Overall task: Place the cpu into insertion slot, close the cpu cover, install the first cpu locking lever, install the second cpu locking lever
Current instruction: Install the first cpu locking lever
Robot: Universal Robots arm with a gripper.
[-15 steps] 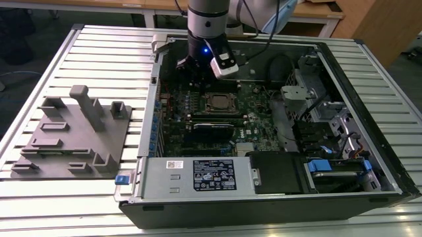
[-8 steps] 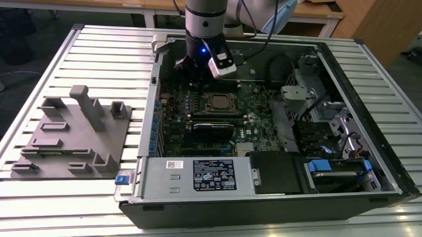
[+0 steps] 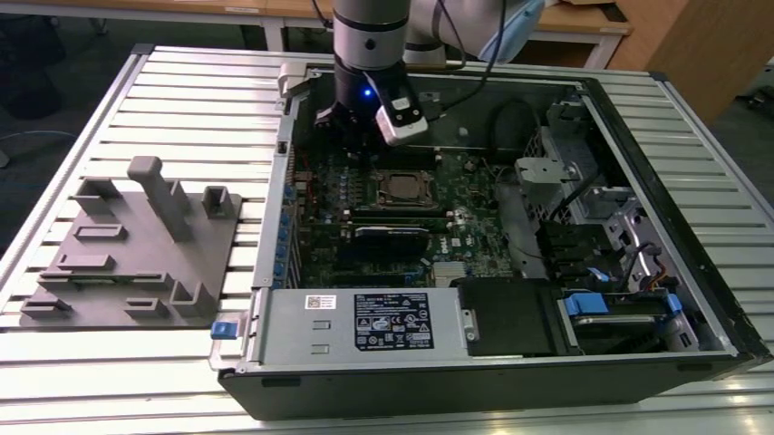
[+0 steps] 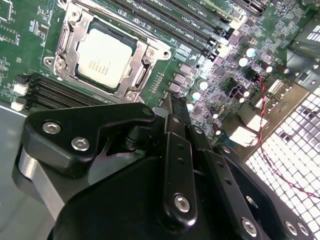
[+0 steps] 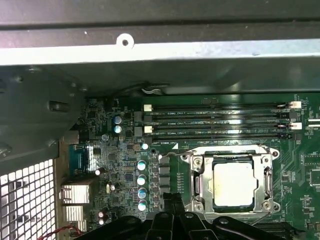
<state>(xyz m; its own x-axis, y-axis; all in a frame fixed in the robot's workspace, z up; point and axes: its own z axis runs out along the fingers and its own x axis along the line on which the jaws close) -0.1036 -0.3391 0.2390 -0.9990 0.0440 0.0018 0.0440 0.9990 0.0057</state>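
Resting socketed, cpu [image 4: 104,58] clear of jaws

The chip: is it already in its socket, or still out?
In. In the second wrist view the chip lies flat, enclosed by the metal frame on the green board.

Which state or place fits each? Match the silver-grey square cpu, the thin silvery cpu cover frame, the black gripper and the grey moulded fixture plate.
1. silver-grey square cpu
2. thin silvery cpu cover frame
3. black gripper
4. grey moulded fixture plate

a. shut
b. outside the black computer case
c. seated face up
d. lying flat around the chip

Pairs: 1-c, 2-d, 3-a, 4-b.
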